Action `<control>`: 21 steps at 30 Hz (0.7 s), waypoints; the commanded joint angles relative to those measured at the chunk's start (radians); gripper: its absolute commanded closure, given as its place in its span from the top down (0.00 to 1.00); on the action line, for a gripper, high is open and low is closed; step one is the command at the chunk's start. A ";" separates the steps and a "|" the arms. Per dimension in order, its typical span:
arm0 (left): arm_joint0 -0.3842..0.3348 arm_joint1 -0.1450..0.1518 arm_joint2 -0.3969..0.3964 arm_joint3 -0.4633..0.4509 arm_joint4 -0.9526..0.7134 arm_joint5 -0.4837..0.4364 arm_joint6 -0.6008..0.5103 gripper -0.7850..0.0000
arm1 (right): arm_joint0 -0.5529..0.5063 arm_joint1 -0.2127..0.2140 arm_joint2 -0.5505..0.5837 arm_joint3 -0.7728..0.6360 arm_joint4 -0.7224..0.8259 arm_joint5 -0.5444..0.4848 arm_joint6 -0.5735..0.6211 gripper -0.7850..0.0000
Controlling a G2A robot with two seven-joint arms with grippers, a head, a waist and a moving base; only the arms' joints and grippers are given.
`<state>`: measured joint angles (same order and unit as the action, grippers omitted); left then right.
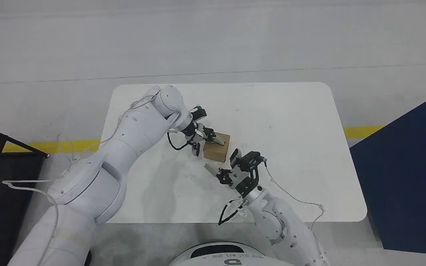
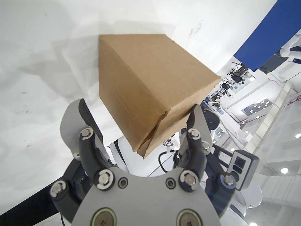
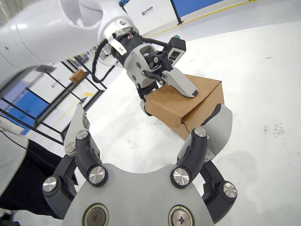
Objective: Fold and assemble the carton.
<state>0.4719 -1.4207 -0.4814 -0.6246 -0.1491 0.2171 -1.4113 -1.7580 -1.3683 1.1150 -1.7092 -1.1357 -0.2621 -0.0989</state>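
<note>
At the far left, off the tabletop (image 1: 299, 113), a black rack (image 1: 16, 147) stands on the floor beside a yellow line (image 1: 63, 145). The left arm (image 1: 133, 136) comes in from that side and bends over the tabletop's left part. The left jaws stand wide open astride the left end of the carton (image 1: 217, 147). One finger (image 3: 184, 84) lies with its tip on the top face, and the other finger (image 3: 142, 105) reaches down beside that end's lower edge. In the left wrist view one fingertip (image 2: 194, 118) touches the carton (image 2: 150, 78) at a corner edge while the other finger (image 2: 85, 115) stands apart from it, so the jaws have no grip on it.

The carton, a small brown box, sits on the tabletop a little left of the middle, folded into shape with its top face closed. At the end facing the right arm (image 1: 283, 226) the flaps (image 3: 182, 121) are folded in, with a narrow gap showing along the seam.

Just right of the carton and nearer the robot, the right jaws are also spread wide and hold nothing. One finger (image 3: 219, 118) is at the near corner of the carton (image 3: 169, 111); whether it touches I cannot tell. The other finger (image 3: 78, 121) is well clear, over bare tabletop. The right arm comes up from the tabletop's near edge. At the far right a blue panel (image 1: 399, 179) stands off the tabletop.
</note>
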 commanded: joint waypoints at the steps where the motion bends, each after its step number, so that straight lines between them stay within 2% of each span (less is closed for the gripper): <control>1: 0.000 -0.001 -0.002 0.001 0.001 -0.001 -0.002 1.00 | 0.017 -0.003 -0.027 0.024 -0.078 0.044 -0.012 1.00; 5: 0.001 -0.003 -0.006 0.004 0.003 -0.002 -0.002 1.00 | 0.044 -0.008 -0.055 0.055 -0.152 0.124 -0.053 1.00; 13: 0.006 -0.006 -0.013 0.005 0.011 -0.002 -0.007 1.00 | 0.086 -0.017 -0.081 0.108 -0.252 0.295 -0.099 0.89; 17: 0.009 -0.008 -0.015 0.004 0.014 -0.002 -0.011 1.00 | 0.075 -0.014 -0.067 0.099 -0.288 0.349 -0.109 0.82; 21: 0.010 -0.012 -0.016 0.003 0.017 -0.005 -0.014 1.00 | 0.046 -0.006 -0.037 0.072 -0.317 0.360 -0.097 0.78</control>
<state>0.4822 -1.4311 -0.4969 -0.6215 -0.1322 0.2138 -1.4243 -1.7045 -1.3764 1.0700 -1.6294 -1.4447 0.0986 -0.2004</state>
